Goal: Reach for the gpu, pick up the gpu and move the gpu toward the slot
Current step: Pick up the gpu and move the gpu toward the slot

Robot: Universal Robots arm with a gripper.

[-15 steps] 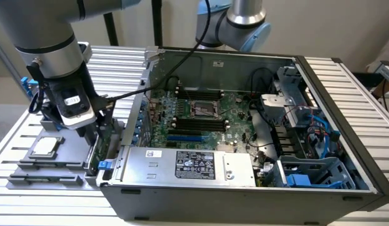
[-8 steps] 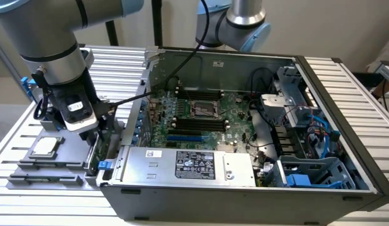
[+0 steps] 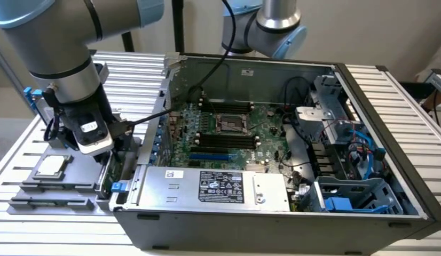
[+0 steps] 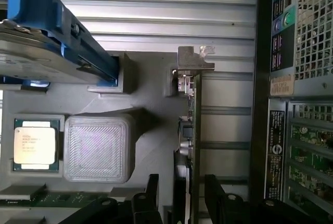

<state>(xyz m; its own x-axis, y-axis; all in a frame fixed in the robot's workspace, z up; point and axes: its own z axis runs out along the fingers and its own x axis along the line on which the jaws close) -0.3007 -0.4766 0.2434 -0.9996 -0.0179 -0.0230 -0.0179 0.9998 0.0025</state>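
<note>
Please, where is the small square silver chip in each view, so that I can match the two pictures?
Exterior view: the chip lies on the grey tray at the exterior view's left, outside the computer case.
Wrist view: the chip sits in the grey tray, beside a ribbed square block.
Shared landmark: the grey tray.

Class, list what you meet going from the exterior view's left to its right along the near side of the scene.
square silver chip → gripper → labelled power supply → blue-grey drive cage
</note>
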